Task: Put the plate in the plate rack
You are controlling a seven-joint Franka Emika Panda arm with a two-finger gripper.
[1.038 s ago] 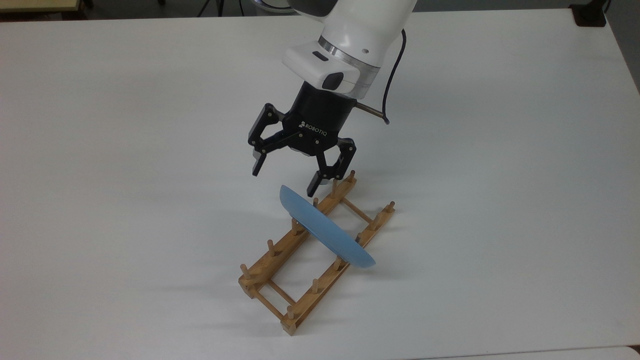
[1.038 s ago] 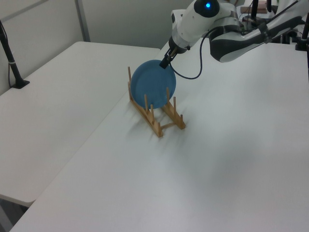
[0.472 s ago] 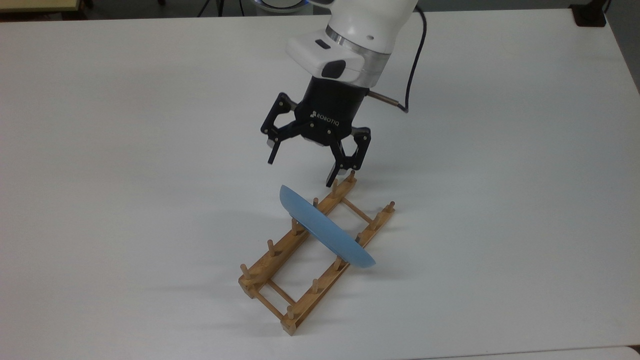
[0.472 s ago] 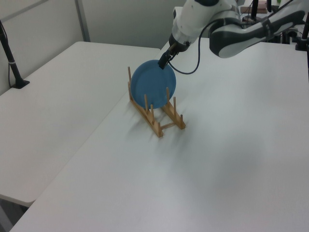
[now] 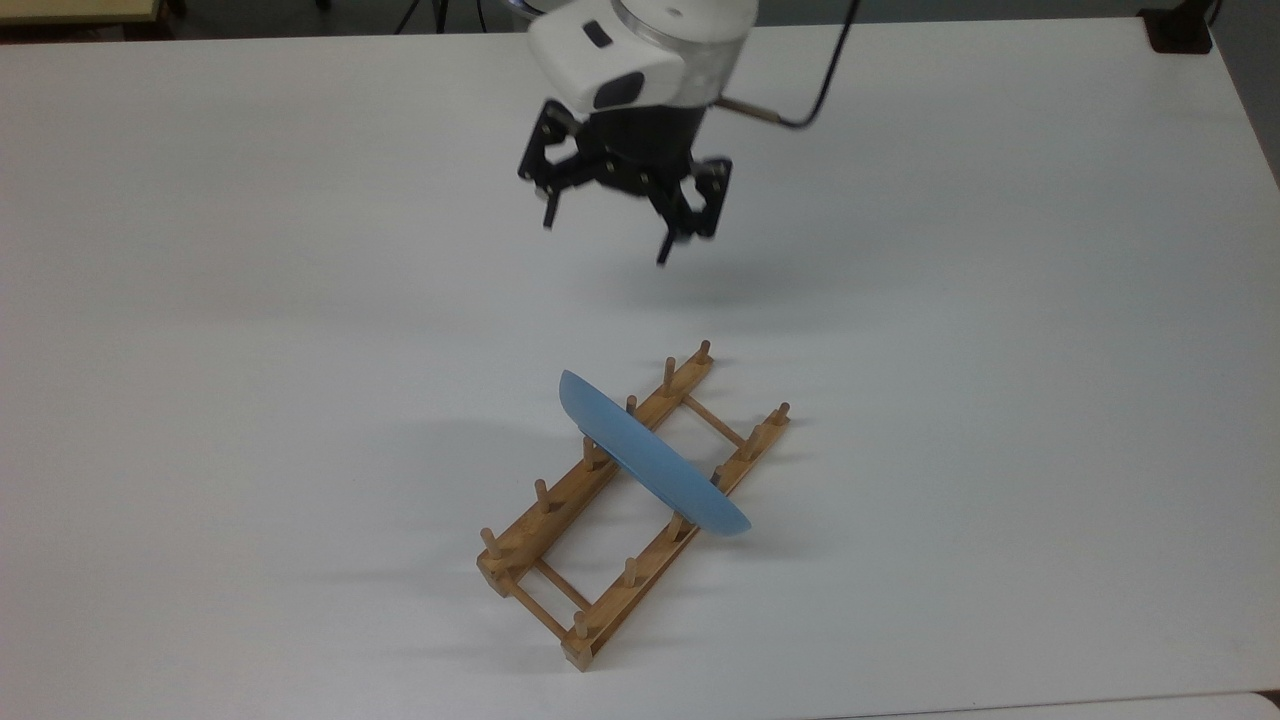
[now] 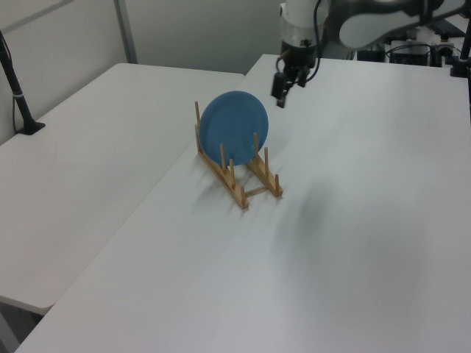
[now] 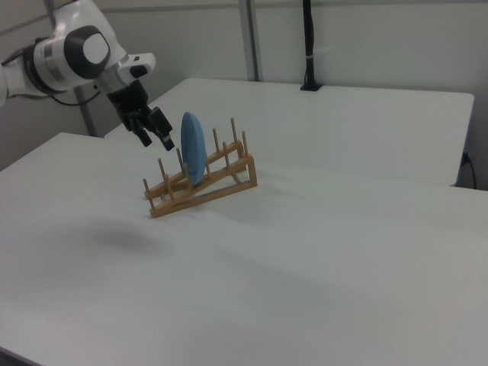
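The plate (image 5: 655, 463) stands on edge in the plate rack (image 5: 560, 520), crosswise between the pegs near its middle. The rack's long axis runs diagonally on the white counter (image 5: 1000, 300), from the top view's lower left to upper right. The pincer (image 5: 606, 235) hangs above the counter, well apart from the plate, fingers spread wide and holding nothing.
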